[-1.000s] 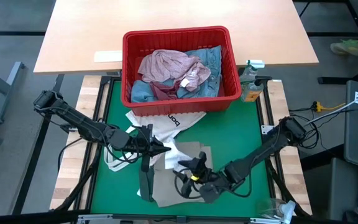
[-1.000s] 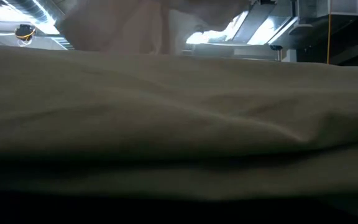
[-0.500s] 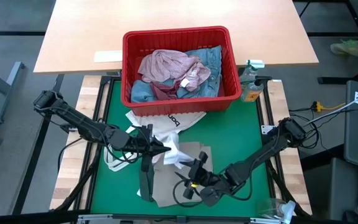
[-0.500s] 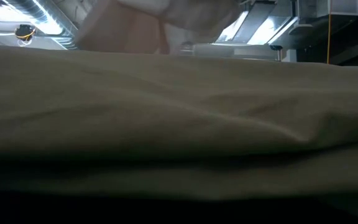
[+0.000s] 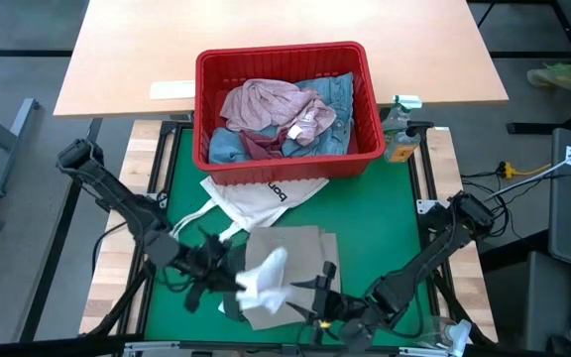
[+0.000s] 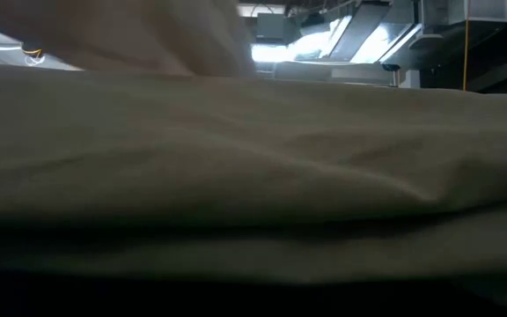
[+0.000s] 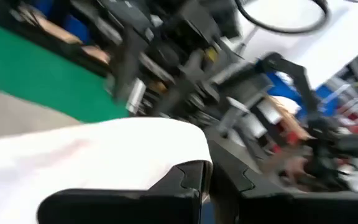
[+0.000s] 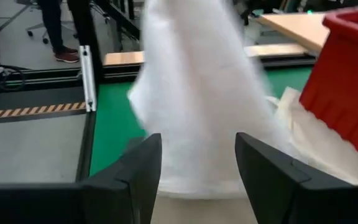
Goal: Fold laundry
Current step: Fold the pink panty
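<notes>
White cloth (image 5: 264,281) long axis diagonal, pinched by L gripper (image 5: 228,277); R gripper (image 5: 317,309) jaws wide, empty.

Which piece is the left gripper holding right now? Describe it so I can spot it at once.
Start at the red basket and come forward over the green mat to the folded beige trousers. On their near left edge hangs a white cloth, pinched by the shut left gripper. It is the only bright white, crumpled piece there.
</notes>
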